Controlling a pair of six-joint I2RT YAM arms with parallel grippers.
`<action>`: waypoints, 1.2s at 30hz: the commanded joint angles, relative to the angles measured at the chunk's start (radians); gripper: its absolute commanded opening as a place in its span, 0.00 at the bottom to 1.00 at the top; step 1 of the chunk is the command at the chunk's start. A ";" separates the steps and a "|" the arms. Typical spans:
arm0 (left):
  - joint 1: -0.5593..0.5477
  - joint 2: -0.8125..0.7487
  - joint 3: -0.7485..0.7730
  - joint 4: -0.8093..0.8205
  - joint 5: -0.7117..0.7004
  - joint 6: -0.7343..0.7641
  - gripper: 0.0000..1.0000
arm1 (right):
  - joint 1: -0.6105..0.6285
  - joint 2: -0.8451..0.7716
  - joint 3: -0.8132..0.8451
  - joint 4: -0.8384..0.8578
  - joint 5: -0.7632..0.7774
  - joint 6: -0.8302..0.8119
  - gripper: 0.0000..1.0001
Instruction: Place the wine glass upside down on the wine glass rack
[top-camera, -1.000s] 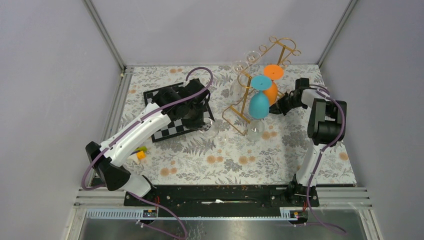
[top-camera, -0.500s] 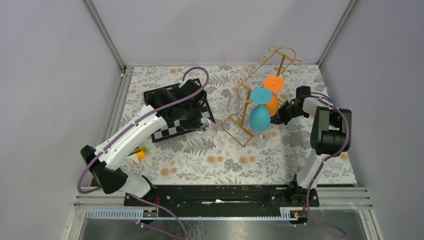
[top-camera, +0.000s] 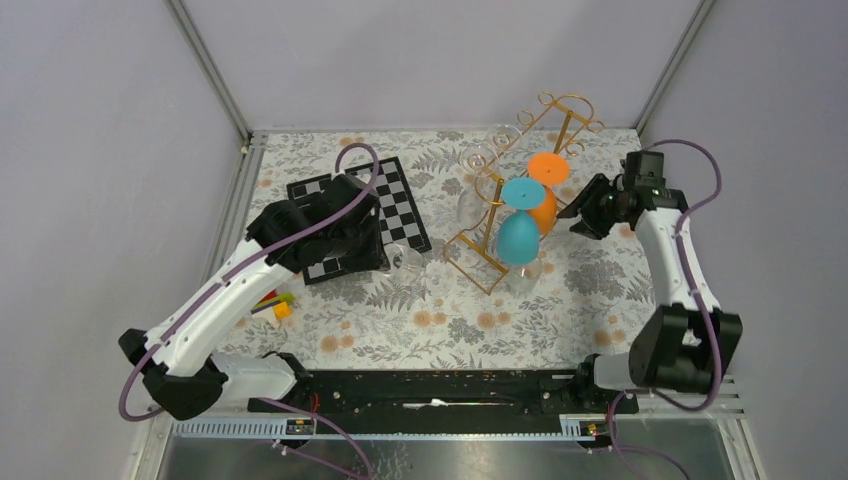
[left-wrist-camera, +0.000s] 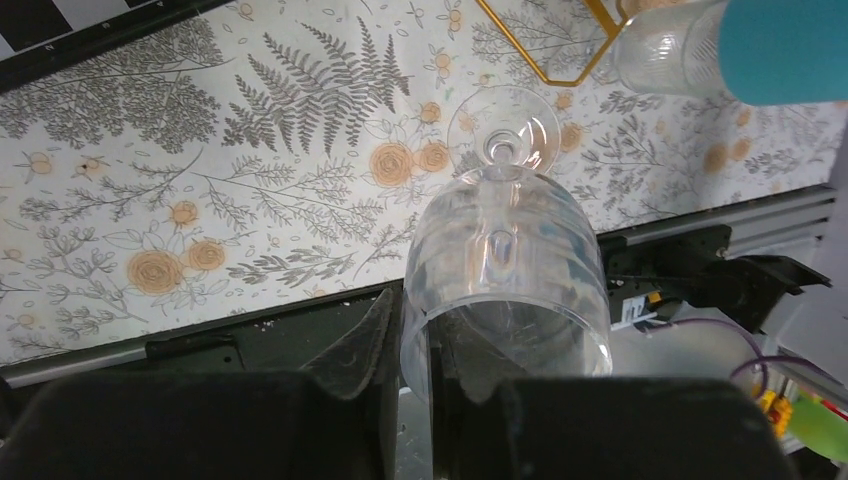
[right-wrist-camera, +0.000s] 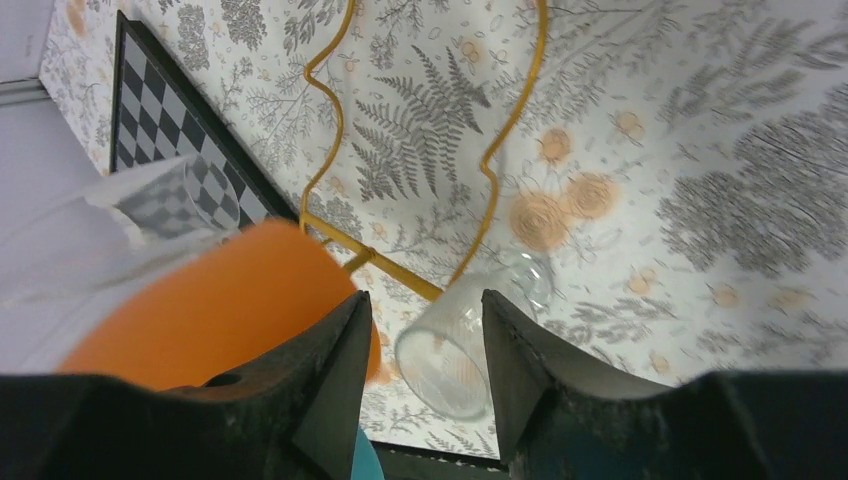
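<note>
The gold wire wine glass rack (top-camera: 497, 190) stands at the back right of the table. An orange glass (top-camera: 544, 200) and a teal glass (top-camera: 517, 238) hang on it upside down, with clear glasses (top-camera: 468, 203) on its left side. My left gripper (top-camera: 393, 256) is shut on the rim of a clear wine glass (left-wrist-camera: 500, 275), one finger inside the bowl and one outside, with its foot (left-wrist-camera: 503, 128) pointing away over the floral cloth. My right gripper (right-wrist-camera: 420, 345) stands open just right of the orange glass (right-wrist-camera: 215, 305), with nothing between its fingers. Beyond them a clear glass (right-wrist-camera: 465, 350) hangs by the rack's wire (right-wrist-camera: 500, 130).
A black-and-white chessboard (top-camera: 345, 200) lies at the back left under my left arm. Small coloured blocks (top-camera: 277, 303) sit near the left edge. Metal frame posts and grey walls close in the table on three sides.
My right gripper has opened and drawn back to the right, off the orange glass, which stays on the rack. My left arm has pulled the clear glass slightly nearer.
</note>
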 joint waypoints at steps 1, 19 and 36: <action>0.005 -0.095 -0.038 0.085 0.067 -0.057 0.00 | -0.009 -0.188 -0.063 -0.135 0.093 -0.073 0.53; -0.026 -0.277 -0.253 0.310 0.273 -0.244 0.00 | 0.092 -0.831 -0.232 -0.414 -0.355 0.015 0.69; -0.232 -0.176 -0.362 0.654 0.254 -0.375 0.00 | 0.231 -0.970 -0.394 -0.358 -0.354 0.137 0.65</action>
